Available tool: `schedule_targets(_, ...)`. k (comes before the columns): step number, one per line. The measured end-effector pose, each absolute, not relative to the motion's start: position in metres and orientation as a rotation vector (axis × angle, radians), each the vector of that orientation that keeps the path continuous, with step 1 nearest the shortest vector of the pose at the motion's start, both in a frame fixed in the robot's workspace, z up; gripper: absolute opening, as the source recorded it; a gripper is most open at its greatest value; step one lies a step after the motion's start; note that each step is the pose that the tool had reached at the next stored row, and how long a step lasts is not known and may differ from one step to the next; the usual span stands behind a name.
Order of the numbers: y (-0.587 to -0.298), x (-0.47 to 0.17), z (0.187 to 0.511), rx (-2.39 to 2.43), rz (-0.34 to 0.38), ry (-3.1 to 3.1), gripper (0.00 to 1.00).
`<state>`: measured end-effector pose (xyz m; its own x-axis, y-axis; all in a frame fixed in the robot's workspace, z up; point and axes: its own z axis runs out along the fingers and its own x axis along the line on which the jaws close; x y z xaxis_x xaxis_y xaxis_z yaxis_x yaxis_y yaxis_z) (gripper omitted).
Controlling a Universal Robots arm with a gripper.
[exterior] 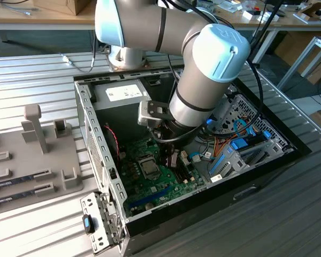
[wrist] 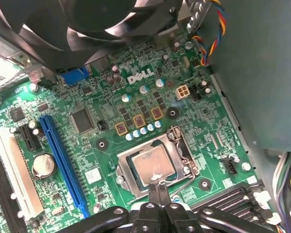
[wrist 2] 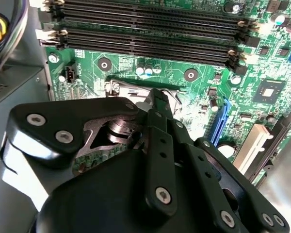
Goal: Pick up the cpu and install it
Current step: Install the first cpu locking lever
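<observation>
The cpu [wrist: 154,166] is a silvery square chip lying flat in the metal socket frame [wrist: 122,164] on the green motherboard; in the exterior view the cpu [exterior: 149,167] sits mid-board inside the open computer case. My gripper [wrist: 160,186] hovers at the socket's edge nearest the memory slots. Its two black fingers are pressed together, with nothing between them. In the second wrist view the gripper [wrist 2: 157,95] points down at the socket, which its black body largely hides. The thin socket lever [wrist: 186,181] runs beside the fingertips.
Long black memory slots [wrist 2: 150,29] lie just past the socket. A blue slot [wrist: 63,165], a white slot [wrist: 17,174] and a coin battery [wrist: 43,165] flank it. A black fan [wrist: 111,19] overhangs the board. Case walls [exterior: 96,144] and cables [exterior: 235,144] hem the arm in. A grey fixture [exterior: 37,155] lies at the exterior view's left.
</observation>
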<state>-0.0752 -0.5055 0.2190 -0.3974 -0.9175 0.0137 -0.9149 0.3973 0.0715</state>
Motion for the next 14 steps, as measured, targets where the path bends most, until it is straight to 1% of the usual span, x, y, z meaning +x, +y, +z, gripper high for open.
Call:
schedule_targets(7, -0.506, -0.072, 0.206, 1.689, -0.058, -2.576, 0.11)
schedule_targets(14, -0.506, -0.066, 0.198, 1.688, -0.055, -2.575, 0.11)
